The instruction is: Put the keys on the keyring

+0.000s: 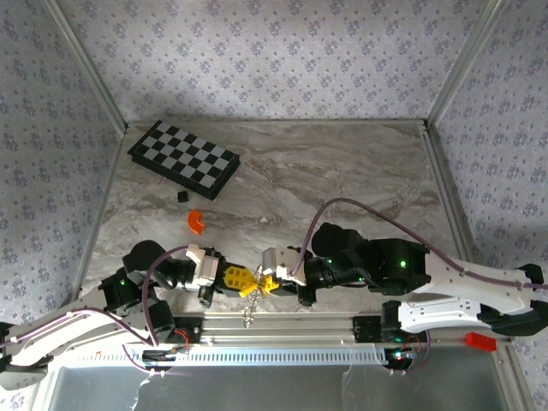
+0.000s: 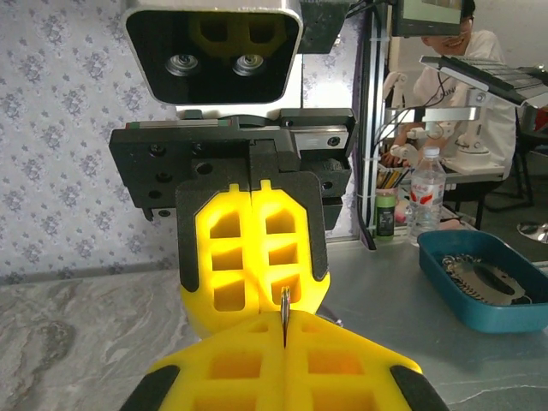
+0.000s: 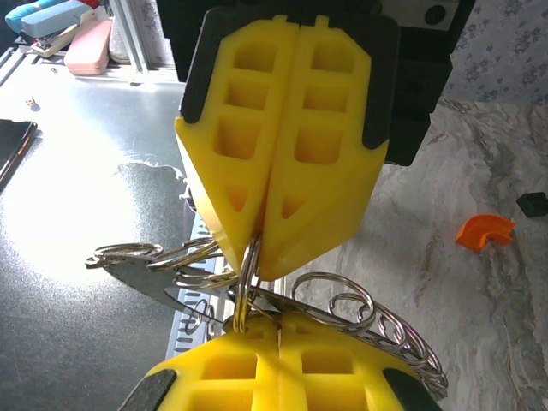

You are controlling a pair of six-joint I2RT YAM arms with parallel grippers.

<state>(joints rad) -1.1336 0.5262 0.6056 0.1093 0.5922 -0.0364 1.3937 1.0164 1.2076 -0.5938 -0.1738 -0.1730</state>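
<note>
The two claws meet tip to tip just at the near edge of the marble tabletop (image 1: 342,171), above the metal rail (image 1: 282,330) that runs along this edge. The left claw (image 1: 242,281) and the right claw (image 1: 268,283) are both closed, and each one pinches the thin silver keyring (image 3: 247,278) between its yellow fingers. In the right wrist view the ring passes from the tip of the left claw (image 3: 261,244) down into the seam of the right claw (image 3: 257,338). Its small silver pieces (image 3: 385,330) fan out to one side and some flat ones (image 3: 141,261) to the other side. In the left wrist view the ring is seen as a thin metal edge (image 2: 284,312) between the left claw (image 2: 284,342) and the right claw (image 2: 257,287). From above, a part of the cluster hangs over the rail.

Behind the claws a wide marble surface reaches to the far wall. The orange curved piece (image 1: 197,221) and a small black piece (image 1: 181,196) lie well apart from the claws, to the far left. The checkerboard (image 1: 184,158) sits in the far left corner, near the frame post.
</note>
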